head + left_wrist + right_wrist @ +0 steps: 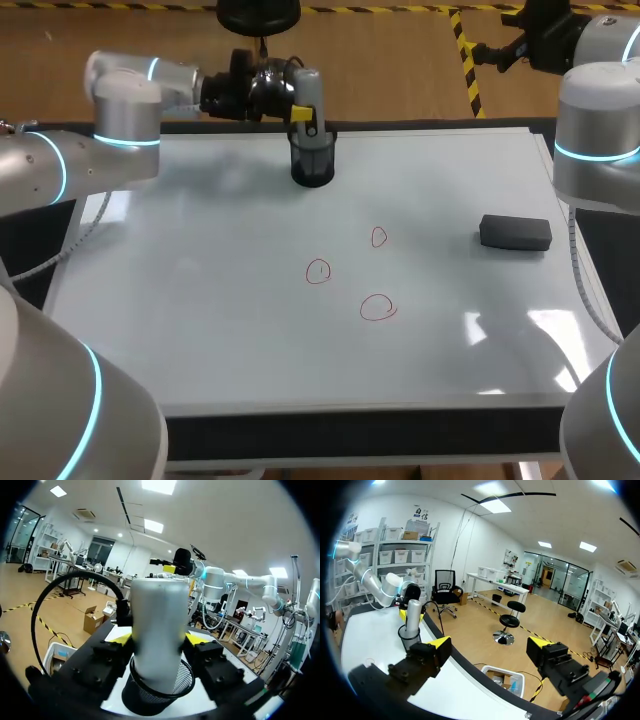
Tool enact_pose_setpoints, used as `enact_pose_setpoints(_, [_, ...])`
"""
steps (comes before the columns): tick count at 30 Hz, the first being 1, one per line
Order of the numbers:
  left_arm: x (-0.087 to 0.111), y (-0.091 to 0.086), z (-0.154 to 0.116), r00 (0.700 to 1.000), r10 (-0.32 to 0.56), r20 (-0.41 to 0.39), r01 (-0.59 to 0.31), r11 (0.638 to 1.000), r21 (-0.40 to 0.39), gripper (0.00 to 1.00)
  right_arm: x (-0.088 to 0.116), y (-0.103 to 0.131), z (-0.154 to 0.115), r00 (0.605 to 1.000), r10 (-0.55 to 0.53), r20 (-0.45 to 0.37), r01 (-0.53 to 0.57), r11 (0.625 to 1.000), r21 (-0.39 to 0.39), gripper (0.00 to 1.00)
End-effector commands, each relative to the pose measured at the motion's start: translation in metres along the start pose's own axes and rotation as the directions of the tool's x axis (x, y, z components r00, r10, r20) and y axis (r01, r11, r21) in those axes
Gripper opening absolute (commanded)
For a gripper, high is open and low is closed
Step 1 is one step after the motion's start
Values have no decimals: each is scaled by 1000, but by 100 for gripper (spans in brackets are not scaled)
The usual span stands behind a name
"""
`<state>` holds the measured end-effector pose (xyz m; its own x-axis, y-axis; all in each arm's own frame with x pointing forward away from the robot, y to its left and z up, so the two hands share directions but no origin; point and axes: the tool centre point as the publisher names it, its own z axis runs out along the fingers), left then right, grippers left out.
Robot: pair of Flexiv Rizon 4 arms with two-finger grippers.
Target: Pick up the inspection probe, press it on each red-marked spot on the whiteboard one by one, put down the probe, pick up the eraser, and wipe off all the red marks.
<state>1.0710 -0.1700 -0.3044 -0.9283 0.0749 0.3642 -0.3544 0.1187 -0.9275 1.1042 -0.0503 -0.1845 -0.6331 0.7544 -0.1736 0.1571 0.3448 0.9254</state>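
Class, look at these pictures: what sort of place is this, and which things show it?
Probably a robot test bench: a whiteboard bearing red circles, an eraser, and the left pincer closing on a probe in a mesh holder.

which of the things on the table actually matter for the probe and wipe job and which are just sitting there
For the job:
- inspection probe, between the left gripper's jaws
- whiteboard
- three red marks
- eraser

Just there:
- black mesh cup that the probe stands in
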Motion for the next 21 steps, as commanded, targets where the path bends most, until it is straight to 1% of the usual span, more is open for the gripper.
enact_pose_setpoints(1, [-2,0,2,1000,7,-7,-7,1000,-3,0,0,0,0,1000,0,0,0,1000,0,100])
enact_pose_setpoints(5, [0,-1,2,1000,23,5,-23,1000,-16,0,0,0,0,1000,0,0,0,1000,0,100])
enact_pose_setpoints(12, [6,-6,2,996,83,31,-82,996,-38,0,0,0,0,1000,0,0,0,1000,0,100])
enact_pose_setpoints(18, [12,-9,3,990,138,33,-137,990,-31,0,0,0,0,1000,0,0,0,1000,0,100])
enact_pose_setpoints(21, [17,-12,4,986,168,10,-168,986,-15,0,0,0,0,1000,0,0,0,1000,0,100])
